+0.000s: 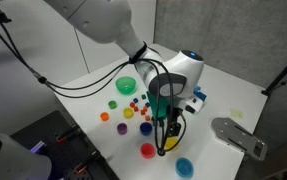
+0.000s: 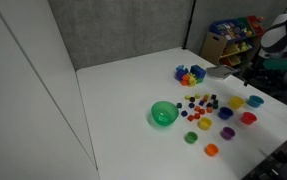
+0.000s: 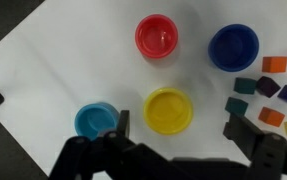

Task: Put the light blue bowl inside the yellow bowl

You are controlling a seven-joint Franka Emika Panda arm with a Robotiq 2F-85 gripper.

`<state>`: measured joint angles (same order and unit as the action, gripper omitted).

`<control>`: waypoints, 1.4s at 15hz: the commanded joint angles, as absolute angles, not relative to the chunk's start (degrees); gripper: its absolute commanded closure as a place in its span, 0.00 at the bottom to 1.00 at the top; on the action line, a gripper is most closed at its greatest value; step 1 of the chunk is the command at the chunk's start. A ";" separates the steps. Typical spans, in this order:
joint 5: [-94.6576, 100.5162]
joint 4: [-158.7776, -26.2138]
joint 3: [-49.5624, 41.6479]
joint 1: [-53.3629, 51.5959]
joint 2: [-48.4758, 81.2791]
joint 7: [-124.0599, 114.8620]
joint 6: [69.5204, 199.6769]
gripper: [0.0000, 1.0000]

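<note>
In the wrist view the yellow bowl [image 3: 170, 110] sits on the white table with the light blue bowl [image 3: 96, 121] just to its left. Both are upright and empty. My gripper [image 3: 180, 135] is open and empty. It hangs high above the table, with its two fingers well above the yellow bowl. In an exterior view the gripper [image 1: 168, 135] is above the bowls, and the light blue bowl [image 1: 184, 167] lies near the table edge. The light blue bowl [image 2: 255, 100] and yellow bowl [image 2: 236, 102] also show in an exterior view.
A red bowl [image 3: 156, 36] and a darker blue bowl [image 3: 233, 47] lie beyond the yellow one. Several small coloured blocks [image 3: 268, 90] are scattered to the right. A larger green bowl [image 2: 163, 114] stands mid-table. A multicoloured toy [image 2: 190, 75] sits farther back.
</note>
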<state>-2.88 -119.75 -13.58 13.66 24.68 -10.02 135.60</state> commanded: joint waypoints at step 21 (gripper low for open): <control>-8.16 -107.22 -19.20 22.98 46.61 -15.03 148.43 0.00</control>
<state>-7.28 -108.24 -18.92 22.76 44.57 -14.53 145.61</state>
